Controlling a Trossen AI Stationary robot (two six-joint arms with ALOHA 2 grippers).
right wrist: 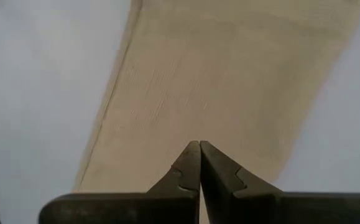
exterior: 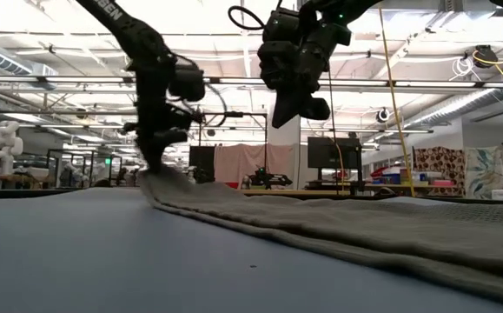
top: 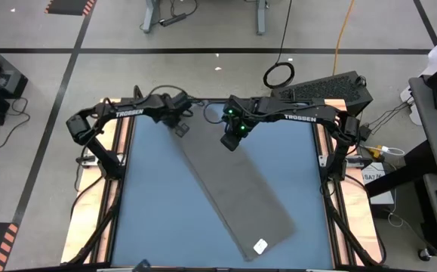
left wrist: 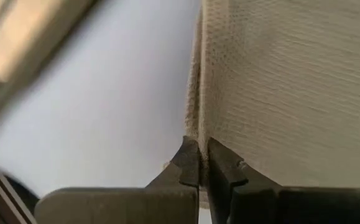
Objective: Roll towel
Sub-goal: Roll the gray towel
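Note:
The dark grey towel (top: 233, 193) lies folded in a long strip, slanting from the table's far middle to its near right. Its white tag (top: 260, 245) is at the near end. My left gripper (top: 180, 128) is at the strip's far end, shut on the towel's edge (left wrist: 195, 134). My right gripper (top: 232, 142) is shut and empty. It hangs above the far part of the towel (right wrist: 229, 74), well clear of it in the low view (exterior: 299, 109). My left gripper pinches the towel's left long edge (left wrist: 195, 134), near the far corner, between its two fingers. The fingers come from above, pointing down. The towel lies flat on the table, with only the held far end (exterior: 151, 178) lifted off it at the fingers.
The blue tabletop (top: 158, 204) lies bare to the left of the towel and at the far right (top: 293, 151). The arms' bases stand at the table's left (top: 82, 128) and right (top: 346, 128) sides. Wooden rails run along both side edges.

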